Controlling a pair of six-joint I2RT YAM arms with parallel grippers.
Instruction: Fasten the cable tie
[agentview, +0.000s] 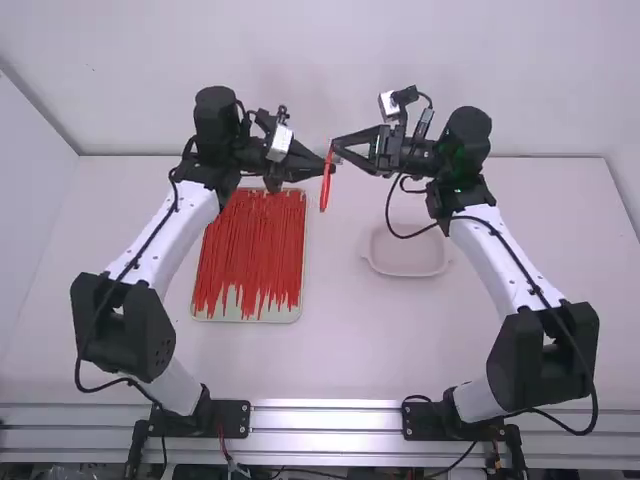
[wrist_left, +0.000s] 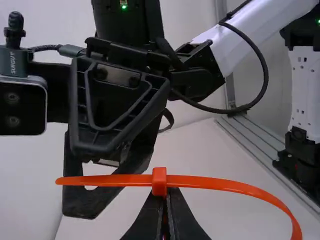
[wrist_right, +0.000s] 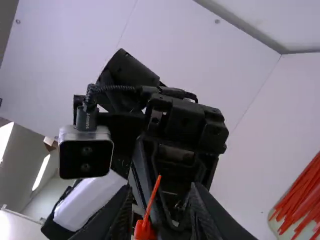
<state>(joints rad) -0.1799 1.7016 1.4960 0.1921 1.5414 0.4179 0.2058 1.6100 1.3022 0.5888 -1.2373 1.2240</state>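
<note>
Tie (wrist_left: 159, 181) already looped, tail through head. Left gripper (wrist_left: 164, 210) pinches it, right gripper (wrist_right: 160, 202) stands part open at its 3 o'clock. Cinching seemingly remains.

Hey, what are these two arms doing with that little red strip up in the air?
They are fastening a cable tie. The left pincer is shut on the tie's small square head and holds it up above the table. The strap seems to run through the head and curve round into a loop. The right pincer sits close to the strap's loose end; I can't tell whether it grips it. Below lie a tray of spare red ties and a white dish.
</note>
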